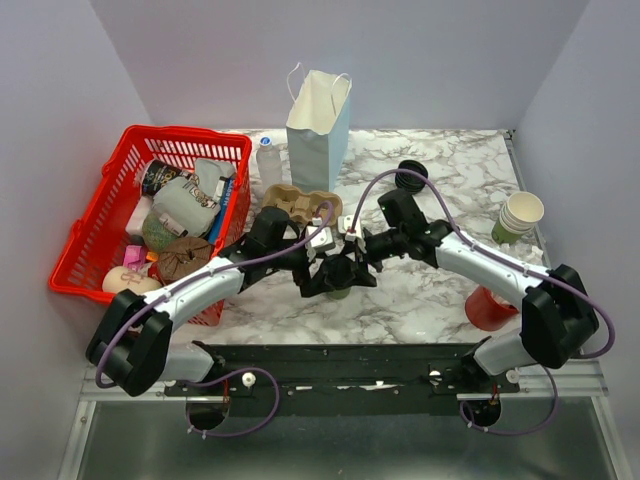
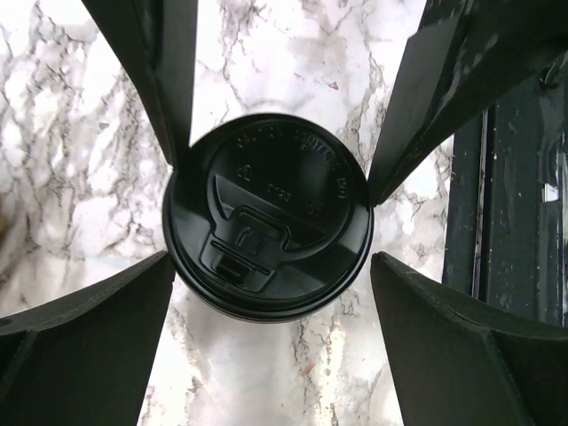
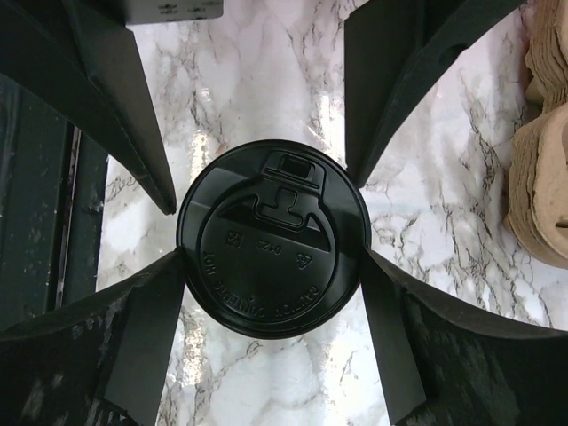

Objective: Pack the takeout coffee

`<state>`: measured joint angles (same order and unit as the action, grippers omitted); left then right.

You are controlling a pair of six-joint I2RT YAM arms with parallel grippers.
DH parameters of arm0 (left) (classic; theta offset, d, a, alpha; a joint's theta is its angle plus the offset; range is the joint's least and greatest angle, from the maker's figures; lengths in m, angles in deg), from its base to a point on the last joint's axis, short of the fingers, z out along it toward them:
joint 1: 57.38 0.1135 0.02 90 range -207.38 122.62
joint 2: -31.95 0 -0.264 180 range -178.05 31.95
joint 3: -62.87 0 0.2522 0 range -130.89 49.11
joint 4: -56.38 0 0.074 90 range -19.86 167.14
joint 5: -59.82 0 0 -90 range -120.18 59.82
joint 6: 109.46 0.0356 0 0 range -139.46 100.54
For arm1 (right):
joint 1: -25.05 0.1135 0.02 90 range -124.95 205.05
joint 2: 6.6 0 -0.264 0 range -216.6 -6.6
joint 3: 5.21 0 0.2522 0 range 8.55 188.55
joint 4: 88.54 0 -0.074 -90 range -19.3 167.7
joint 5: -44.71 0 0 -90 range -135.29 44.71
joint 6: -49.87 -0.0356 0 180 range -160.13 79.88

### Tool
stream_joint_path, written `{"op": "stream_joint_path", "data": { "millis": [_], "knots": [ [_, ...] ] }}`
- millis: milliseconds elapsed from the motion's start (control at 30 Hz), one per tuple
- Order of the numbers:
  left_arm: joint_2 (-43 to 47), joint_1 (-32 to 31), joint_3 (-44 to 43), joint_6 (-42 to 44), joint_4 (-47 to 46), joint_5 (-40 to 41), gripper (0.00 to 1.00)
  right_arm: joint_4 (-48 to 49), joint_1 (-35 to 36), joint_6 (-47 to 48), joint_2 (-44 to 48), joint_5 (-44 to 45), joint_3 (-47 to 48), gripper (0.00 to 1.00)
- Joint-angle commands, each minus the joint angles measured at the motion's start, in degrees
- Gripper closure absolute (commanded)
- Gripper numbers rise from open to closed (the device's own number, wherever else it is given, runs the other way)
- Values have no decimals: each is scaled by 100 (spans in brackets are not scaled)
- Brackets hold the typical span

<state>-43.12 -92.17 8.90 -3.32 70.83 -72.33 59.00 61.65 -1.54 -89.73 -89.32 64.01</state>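
The coffee (image 2: 266,217) stands upright on the marble table (image 1: 430,295), about midway between its left and right edges and nearer the front edge than the back, with its black lid (image 3: 273,240) on. Both grippers straddle it from above. The left gripper (image 2: 271,266) is spread wide, its fingers just beside the lid's rim. The right gripper (image 3: 273,257) also stands wide, fingers meeting the rim — whether it presses, I cannot tell.
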Motion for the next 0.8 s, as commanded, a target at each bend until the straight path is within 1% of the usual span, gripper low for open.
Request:
{"op": "stream_joint_path", "data": {
  "millis": [0, 200, 367, 467, 633, 767],
  "knots": [
    [159, 103, -303, 275, 440, -302, 1, -362, -65, 368, -212, -44, 228, 17],
    [10, 165, -426, 469, 529, -329, 2, -547, -65, 570, -379, -79, 351, 17],
    [-227, 209, -550, 443, 547, -434, 6, -670, -65, 667, -458, -71, 369, 18],
    [-307, 226, -576, 416, 520, -426, 9, -731, -65, 676, -510, -79, 378, 18],
    [-473, 218, -594, 504, 555, -215, 18, -855, -65, 694, -616, -97, 430, 20],
    [-798, 192, -725, 618, 836, -110, 25, -968, -65, 659, -774, -115, 483, 21]
  ]
}}
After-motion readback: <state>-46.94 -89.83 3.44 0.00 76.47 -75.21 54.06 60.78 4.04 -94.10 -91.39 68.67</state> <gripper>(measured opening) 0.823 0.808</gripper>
